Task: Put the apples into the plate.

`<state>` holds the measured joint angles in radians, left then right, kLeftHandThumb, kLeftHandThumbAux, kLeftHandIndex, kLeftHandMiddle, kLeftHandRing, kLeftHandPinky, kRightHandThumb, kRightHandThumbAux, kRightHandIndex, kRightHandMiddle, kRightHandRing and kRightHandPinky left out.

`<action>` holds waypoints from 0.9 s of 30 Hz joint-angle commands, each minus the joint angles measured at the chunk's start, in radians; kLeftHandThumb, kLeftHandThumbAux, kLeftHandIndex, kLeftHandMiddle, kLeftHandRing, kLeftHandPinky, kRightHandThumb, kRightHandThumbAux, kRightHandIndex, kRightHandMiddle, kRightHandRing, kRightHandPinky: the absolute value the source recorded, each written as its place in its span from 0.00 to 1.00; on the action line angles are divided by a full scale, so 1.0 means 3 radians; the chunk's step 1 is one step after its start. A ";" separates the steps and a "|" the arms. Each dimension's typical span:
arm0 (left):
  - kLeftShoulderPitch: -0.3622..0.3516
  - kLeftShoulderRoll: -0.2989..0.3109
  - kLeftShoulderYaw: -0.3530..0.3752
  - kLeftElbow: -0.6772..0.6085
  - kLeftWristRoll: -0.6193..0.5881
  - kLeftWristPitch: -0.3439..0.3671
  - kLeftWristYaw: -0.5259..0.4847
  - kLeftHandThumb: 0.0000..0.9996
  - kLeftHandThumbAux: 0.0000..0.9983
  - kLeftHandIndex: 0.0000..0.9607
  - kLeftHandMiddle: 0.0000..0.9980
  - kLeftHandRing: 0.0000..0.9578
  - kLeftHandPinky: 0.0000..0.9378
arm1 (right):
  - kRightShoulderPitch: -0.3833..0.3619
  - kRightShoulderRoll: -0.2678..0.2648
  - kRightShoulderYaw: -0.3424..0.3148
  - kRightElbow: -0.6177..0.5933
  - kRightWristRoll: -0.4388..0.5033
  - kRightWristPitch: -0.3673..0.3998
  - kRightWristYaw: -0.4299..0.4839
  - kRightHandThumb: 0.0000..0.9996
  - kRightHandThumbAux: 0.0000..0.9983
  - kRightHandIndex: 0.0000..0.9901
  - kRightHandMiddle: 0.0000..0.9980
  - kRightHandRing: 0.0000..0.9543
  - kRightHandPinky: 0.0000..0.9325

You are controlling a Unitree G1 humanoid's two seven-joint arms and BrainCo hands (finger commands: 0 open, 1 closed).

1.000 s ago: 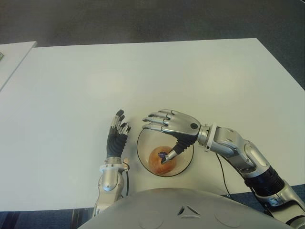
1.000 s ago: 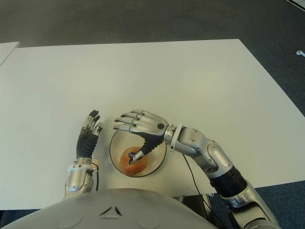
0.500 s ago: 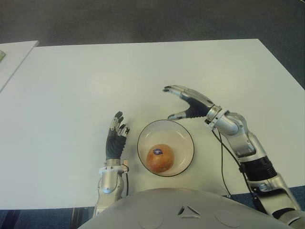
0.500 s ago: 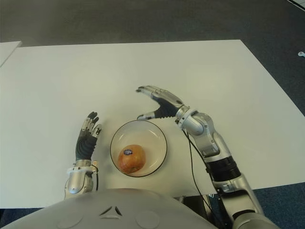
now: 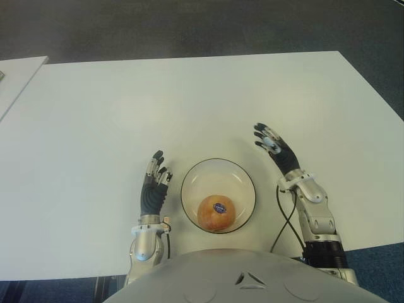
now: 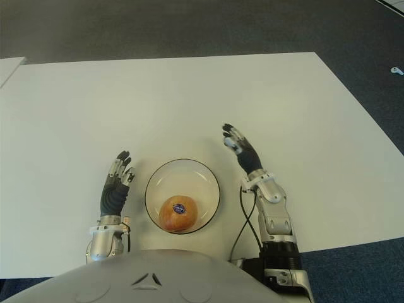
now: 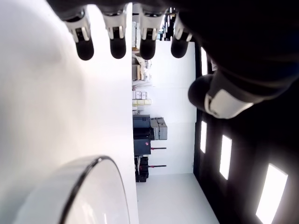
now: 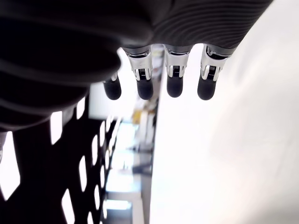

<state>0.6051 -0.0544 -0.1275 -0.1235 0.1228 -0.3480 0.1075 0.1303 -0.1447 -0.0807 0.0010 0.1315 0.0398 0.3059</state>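
Nearest to you, the apple (image 5: 214,213) sits inside the clear plate (image 5: 242,178), toward its near rim, with a small dark sticker facing up. No other apple shows on the table, so judge the placement complete for what is visible.

Treat the apple as rigid, moderately heavy for its size, smooth-skinned and prone to rolling. It will bruise if dropped. If you must regrasp it, wrap the fingers around its widest girth from above; do not pinch at the sticker or the top. The plate looks like glass or clear plastic: expect it to slide on the tabletop if pushed sideways, and avoid knocking its rim.

The left hand (image 5: 152,189) shows just beside the plate on its left, fingers extended and holding nothing. The right hand (image 5: 276,150) shows beyond the plate's right side, apart from it, fingers (image 8: 174,84) straight and empty.

The white table (image 5: 189,101) is flat, bare and matte. Beyond its far edge lies dark carpeted floor (image 5: 189,28).
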 commanded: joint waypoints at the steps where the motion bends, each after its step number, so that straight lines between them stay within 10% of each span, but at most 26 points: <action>1: 0.0035 0.0019 0.0031 0.0071 0.0008 -0.0023 0.0020 0.03 0.49 0.00 0.00 0.00 0.00 | 0.0056 0.0197 -0.0150 0.0006 0.0348 0.0157 -0.0070 0.09 0.38 0.01 0.02 0.00 0.00; 27: 0.0162 -0.0097 0.0122 0.0463 -0.0363 -0.0550 -0.0084 0.08 0.40 0.00 0.00 0.00 0.00 | 0.0573 0.0499 -0.0112 0.0209 0.0349 -0.0625 -0.0142 0.14 0.47 0.13 0.15 0.12 0.14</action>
<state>0.6290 -0.0820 -0.0940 -0.0049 -0.0174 -0.5128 0.0684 0.2725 -0.0054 -0.1258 0.0329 0.2576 -0.1400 0.2736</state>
